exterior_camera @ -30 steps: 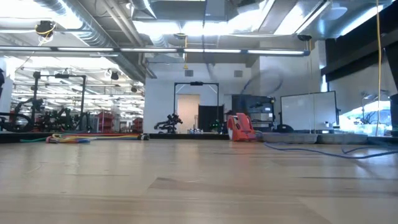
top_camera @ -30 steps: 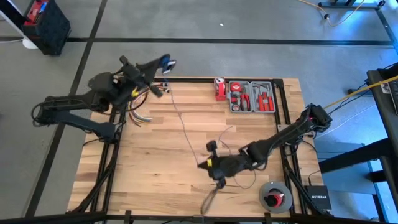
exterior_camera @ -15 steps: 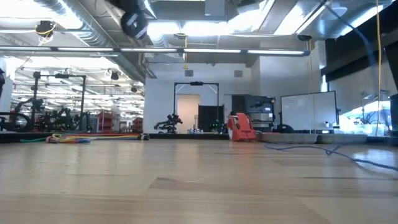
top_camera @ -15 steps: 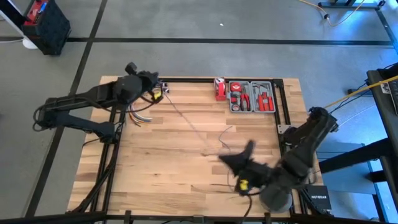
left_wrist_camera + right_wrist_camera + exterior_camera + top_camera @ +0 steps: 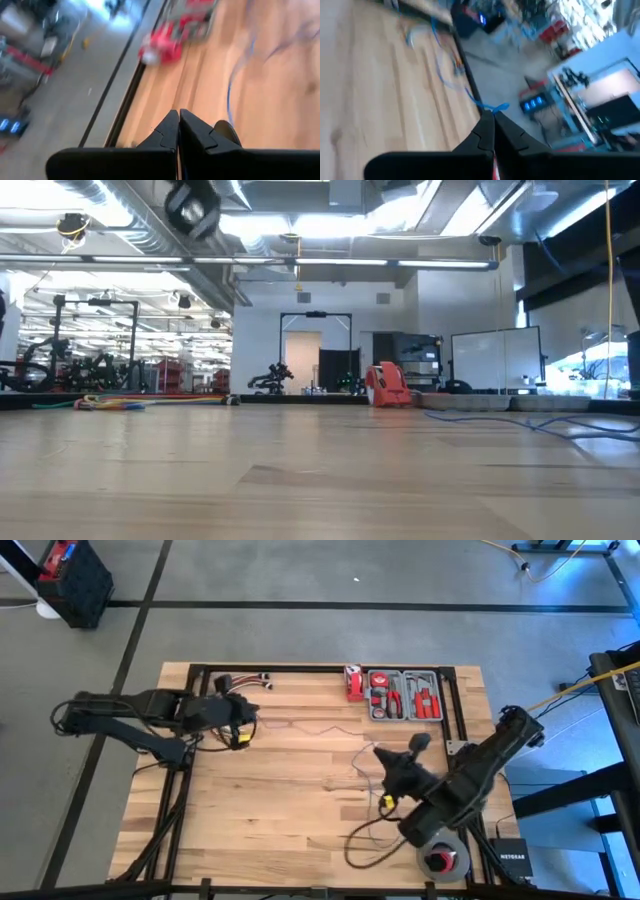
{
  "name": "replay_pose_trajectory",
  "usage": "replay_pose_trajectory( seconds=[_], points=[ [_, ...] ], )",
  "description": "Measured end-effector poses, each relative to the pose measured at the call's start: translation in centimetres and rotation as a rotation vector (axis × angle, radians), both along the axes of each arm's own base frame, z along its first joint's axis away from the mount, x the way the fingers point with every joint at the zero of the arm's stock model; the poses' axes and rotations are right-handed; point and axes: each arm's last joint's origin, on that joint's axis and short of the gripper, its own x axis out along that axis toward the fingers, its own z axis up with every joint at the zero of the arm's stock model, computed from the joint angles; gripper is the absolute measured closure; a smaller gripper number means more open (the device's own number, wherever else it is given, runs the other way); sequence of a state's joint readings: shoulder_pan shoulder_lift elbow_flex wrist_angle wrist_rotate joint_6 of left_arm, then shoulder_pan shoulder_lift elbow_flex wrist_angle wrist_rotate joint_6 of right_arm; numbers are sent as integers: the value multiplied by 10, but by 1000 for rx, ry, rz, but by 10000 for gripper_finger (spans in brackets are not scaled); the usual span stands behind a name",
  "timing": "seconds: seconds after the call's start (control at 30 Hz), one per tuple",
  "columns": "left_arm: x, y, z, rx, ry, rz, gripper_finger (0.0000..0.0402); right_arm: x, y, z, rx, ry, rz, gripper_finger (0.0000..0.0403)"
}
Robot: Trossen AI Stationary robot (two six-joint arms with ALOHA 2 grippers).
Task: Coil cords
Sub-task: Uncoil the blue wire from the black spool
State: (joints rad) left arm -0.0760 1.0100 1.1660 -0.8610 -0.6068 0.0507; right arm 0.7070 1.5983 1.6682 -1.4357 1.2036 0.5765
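Cord (image 5: 330,727) runs slack across mid-table from left gripper (image 5: 243,727), which is clenched on its end, to right gripper (image 5: 384,802), also clamped on it near loose loops. Your risk: pull the arms apart and the thin wire snaps taut or slips free.

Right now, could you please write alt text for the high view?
Seen from above, a thin blue-violet cord trails across a wooden table between the left gripper and the raised right gripper. A grey tray of red tools sits at the far edge.
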Motion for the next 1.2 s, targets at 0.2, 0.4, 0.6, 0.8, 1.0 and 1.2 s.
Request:
replay_pose_trajectory(
  seconds=[0.2,0.4,0.6,0.8,1.0,1.2],
  points=[
    [0,-20,26,19,-253,-139,400,15,-27,-65,70,92,-160,402],
    [11,-26,41,6,-444,-159,400,29,-45,-122,168,94,-219,402],
    [28,-29,9,63,-555,-182,400,39,-56,-143,270,164,-186,402],
    [30,-29,-31,75,-675,-178,400,51,-63,-146,411,119,-183,401],
    [29,-29,-43,82,-637,-180,399,57,-67,-149,612,200,-139,341],
    [23,-29,-40,92,-622,-188,397,56,-57,-123,936,379,-107,247]
  ],
)
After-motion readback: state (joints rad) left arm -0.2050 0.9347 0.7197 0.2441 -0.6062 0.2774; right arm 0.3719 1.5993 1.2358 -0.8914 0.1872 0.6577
